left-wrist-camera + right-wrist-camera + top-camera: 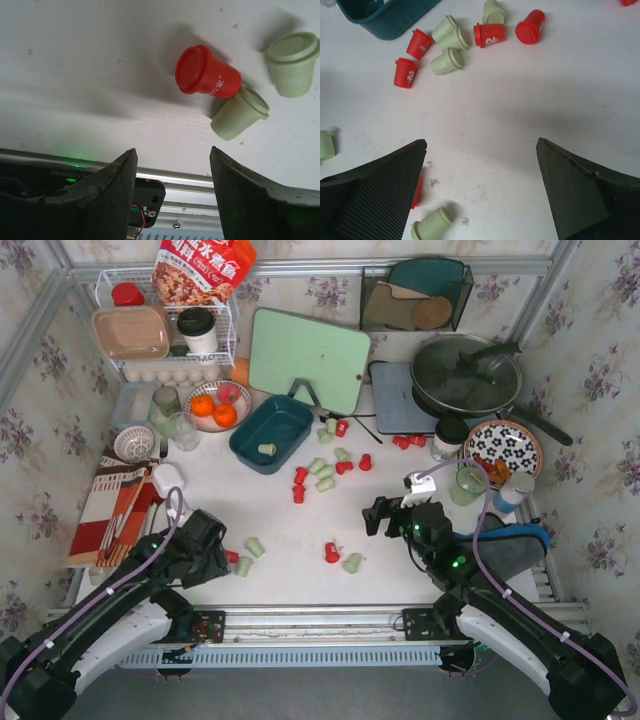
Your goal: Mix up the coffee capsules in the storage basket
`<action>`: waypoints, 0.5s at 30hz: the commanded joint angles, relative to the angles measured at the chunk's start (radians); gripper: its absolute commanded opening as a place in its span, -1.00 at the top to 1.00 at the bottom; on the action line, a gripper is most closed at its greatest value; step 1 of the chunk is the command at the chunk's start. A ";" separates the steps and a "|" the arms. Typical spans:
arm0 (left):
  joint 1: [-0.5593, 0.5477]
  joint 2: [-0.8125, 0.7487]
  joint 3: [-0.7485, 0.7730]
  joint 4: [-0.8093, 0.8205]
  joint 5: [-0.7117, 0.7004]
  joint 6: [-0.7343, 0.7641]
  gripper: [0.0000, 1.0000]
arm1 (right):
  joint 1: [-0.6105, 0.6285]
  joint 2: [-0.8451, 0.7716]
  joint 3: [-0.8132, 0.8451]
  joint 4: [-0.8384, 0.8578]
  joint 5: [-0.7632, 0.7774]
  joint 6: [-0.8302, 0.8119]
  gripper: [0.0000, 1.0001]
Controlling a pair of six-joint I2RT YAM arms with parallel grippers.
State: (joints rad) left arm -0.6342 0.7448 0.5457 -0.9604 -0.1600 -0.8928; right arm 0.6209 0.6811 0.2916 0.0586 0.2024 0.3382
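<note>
Red capsule (207,77) just ahead of left end effector (172,152), untouched.

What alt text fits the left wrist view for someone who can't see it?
A red coffee capsule lies on its side on the white table, a pale green capsule tipped over at its narrow end and another green capsule apart at the right edge. Below, the left gripper is open and empty.
</note>
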 commanded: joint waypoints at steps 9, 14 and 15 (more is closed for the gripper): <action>-0.039 0.097 -0.023 0.100 -0.066 -0.024 -0.27 | 0.002 -0.037 -0.030 0.013 -0.045 0.003 -1.00; -0.038 0.109 0.012 0.149 -0.065 0.025 -0.27 | 0.002 -0.038 -0.042 0.029 -0.062 -0.003 -1.00; -0.038 0.118 0.018 0.150 -0.073 0.034 -0.27 | 0.002 -0.038 -0.045 0.035 -0.066 -0.006 -1.00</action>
State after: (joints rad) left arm -0.6724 0.8452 0.5407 -0.8597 -0.2012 -0.8997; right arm 0.6216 0.6456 0.2554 0.0532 0.1558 0.3412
